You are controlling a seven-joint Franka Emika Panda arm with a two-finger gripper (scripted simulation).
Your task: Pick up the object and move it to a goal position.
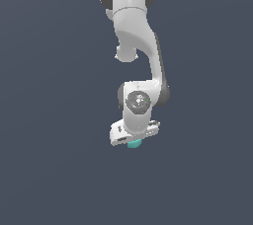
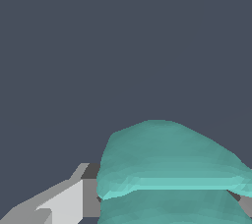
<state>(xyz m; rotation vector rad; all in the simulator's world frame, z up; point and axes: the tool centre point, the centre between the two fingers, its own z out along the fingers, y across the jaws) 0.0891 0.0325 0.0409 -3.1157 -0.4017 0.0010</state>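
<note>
In the exterior view the white arm reaches down, and its gripper (image 1: 132, 139) points at the dark floor. The teal-green ribbed object (image 1: 134, 144) shows as a small patch just under the white hand, mostly hidden by it. In the wrist view the object (image 2: 167, 164) fills the space between the fingers. One grey finger (image 2: 69, 201) presses on one side of it, and a sliver of the other finger (image 2: 244, 204) shows on the far side. The gripper (image 2: 170, 203) is shut on the object. I cannot tell whether the object rests on the floor or is lifted.
A plain dark grey-blue floor (image 1: 59, 169) lies all around the arm. No other objects, containers or edges show in either view.
</note>
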